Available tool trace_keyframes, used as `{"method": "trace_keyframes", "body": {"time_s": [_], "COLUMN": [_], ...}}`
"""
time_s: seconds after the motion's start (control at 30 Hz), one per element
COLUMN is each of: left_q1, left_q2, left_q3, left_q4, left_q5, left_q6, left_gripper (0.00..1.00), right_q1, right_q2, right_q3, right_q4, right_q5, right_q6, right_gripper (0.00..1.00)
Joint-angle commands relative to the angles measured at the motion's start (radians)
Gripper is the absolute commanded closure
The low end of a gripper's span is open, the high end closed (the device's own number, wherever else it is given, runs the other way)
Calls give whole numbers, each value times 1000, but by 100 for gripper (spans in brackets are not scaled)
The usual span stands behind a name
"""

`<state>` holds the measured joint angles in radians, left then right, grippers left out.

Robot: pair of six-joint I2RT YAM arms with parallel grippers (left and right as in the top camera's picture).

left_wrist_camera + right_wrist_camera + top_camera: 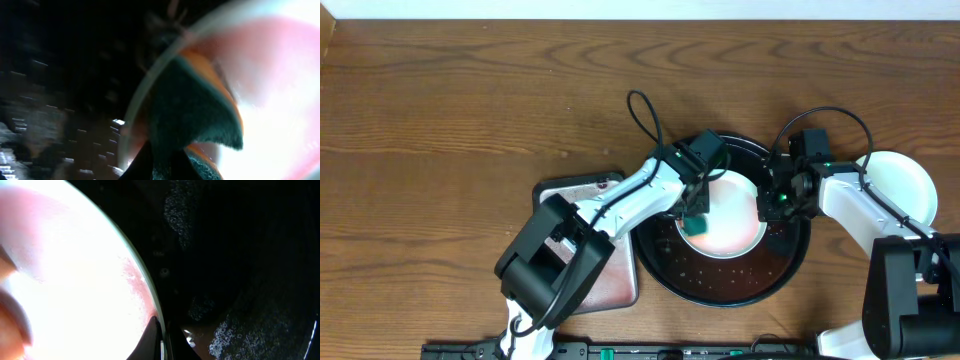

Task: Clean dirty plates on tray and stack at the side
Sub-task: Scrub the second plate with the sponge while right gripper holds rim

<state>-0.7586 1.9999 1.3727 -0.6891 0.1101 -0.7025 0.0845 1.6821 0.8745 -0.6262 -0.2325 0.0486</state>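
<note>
Over the middle of the black tray (720, 285), my left claw (692, 212) is clamped on a green-and-orange sponge (697, 227) and holds it down on the plate (735, 225) near the plate's 9 o'clock edge. I judge this puts the sponge where it can work inward across the smear. At the plate's 3 o'clock rim my right claw (778, 203) has its fingertips (150, 345) drawn together on the thin edge, closed on it as far as I can see. I take that as a brace, so the plate cannot skid while the sponge rubs. The plate lies flat in the tray, a little toward 12 o'clock of centre. It is pale and glossy, with a pink-red wash across its middle and a thicker red streak along the rim beside my right fingers, so I judge it not yet clean. Water beads speckle the tray floor around 6 o'clock. A second plate (905, 180), plain white, rests on the table (470, 120) at 3 o'clock beyond the tray, partly under my right arm; I read that as the stacking spot.
</note>
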Motion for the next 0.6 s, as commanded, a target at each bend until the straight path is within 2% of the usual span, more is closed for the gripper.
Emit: {"method": "trace_keyframes", "body": {"time_s": [0.0,0.17,0.37,0.57], "left_q1": [61,45,-10,-85], "left_q2": [31,31,33,49], "left_q3": [-43,-43,-43,-43], "left_q4": [-21,6,198,341], "left_q5": [-307,-243,70,170], "left_q6": [58,58,57,-93], "left_gripper": [93,93,93,92], "right_q1": [8,8,8,8], "right_q2": [34,34,34,32], "right_q3": [-20,-20,-20,-20], "right_q4": [10,12,12,8], "right_q5": [49,50,52,52], "right_q6": [5,5,6,5], "right_gripper": [99,99,99,99]}}
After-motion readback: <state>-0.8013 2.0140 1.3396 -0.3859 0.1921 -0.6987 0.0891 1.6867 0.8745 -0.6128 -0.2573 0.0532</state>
